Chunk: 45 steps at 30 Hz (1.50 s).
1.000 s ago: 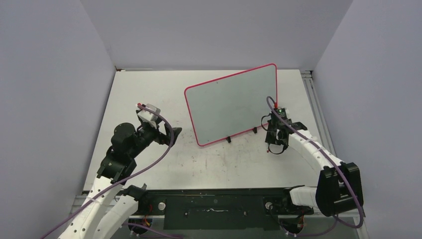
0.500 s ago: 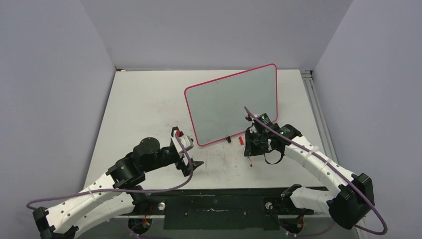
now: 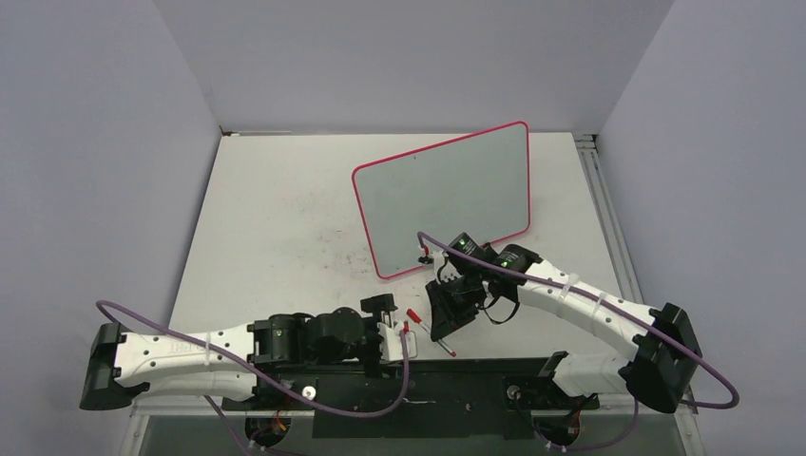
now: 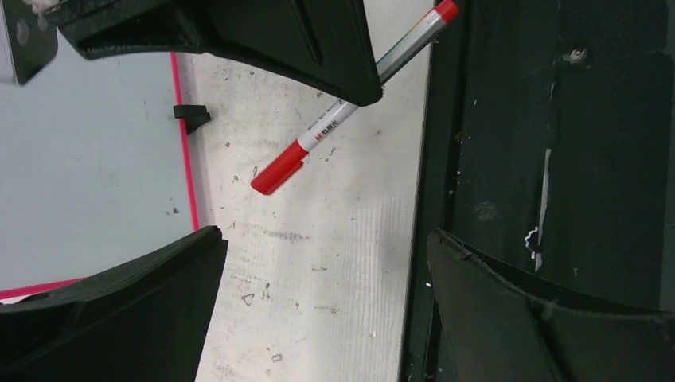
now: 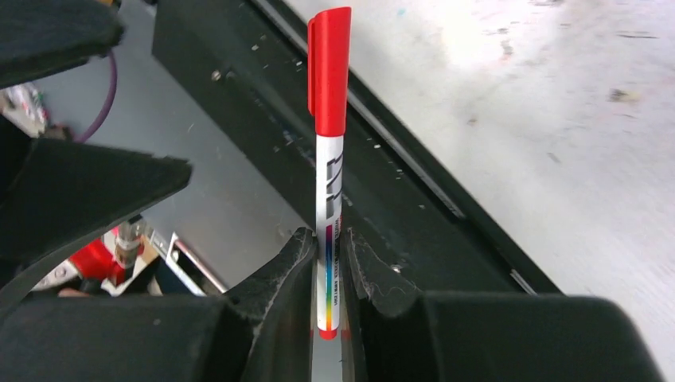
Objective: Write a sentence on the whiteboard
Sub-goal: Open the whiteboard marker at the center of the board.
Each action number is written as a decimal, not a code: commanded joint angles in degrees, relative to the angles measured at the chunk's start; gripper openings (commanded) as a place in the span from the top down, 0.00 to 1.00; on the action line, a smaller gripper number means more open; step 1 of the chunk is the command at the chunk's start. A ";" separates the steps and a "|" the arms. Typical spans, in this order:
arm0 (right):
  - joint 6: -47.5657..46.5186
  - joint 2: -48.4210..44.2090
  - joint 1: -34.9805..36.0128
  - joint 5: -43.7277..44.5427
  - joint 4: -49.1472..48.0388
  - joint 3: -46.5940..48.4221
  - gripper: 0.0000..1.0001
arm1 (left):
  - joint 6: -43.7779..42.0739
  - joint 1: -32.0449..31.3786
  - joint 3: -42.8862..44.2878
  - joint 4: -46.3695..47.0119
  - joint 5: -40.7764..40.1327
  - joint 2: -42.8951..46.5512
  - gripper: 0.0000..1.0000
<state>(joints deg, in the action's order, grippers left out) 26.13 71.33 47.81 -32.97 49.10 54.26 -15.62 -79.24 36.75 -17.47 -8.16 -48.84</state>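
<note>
Pen-opening step — right jaws pinch the capped pen (image 5: pixel 329 191); wide left jaws must pull its cap (image 5: pixel 329 72) off next.

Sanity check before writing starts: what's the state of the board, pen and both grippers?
whiteboard: propped up, blank.
marker: red cap on, clamped by its barrel.
right gripper: shut on the marker.
left gripper: open, empty, the marker's cap just ahead of it.
</note>
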 commanded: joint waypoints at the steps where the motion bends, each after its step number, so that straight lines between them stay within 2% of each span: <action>1: -0.84 1.36 3.59 -6.11 -1.01 3.75 0.95 | -3.96 -2.90 -0.96 1.73 -7.38 0.70 0.03; 7: -2.91 3.67 5.54 -11.05 1.06 5.84 0.95 | -3.70 -4.15 -1.31 1.14 -3.51 0.59 0.01; 9: -3.67 4.53 6.02 -12.12 2.33 6.91 0.95 | -3.65 -4.78 -1.69 1.49 -3.53 0.66 0.11; 16: -5.97 6.93 6.98 -13.93 4.78 9.89 0.95 | -3.53 -6.97 -2.34 1.81 -4.06 0.18 0.31; 35: -8.16 8.12 7.90 -16.10 7.35 12.80 0.95 | -3.66 -9.28 -1.86 1.83 -10.20 -2.41 0.55; 45: -8.30 8.20 8.07 -15.51 7.09 12.71 0.95 | -2.88 -10.33 -1.69 1.65 -10.35 -1.95 0.79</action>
<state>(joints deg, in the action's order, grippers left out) 18.55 79.53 55.53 -48.03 57.01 64.64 -19.05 -88.64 34.06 -17.39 -17.98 -51.51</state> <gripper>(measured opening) 0.141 0.261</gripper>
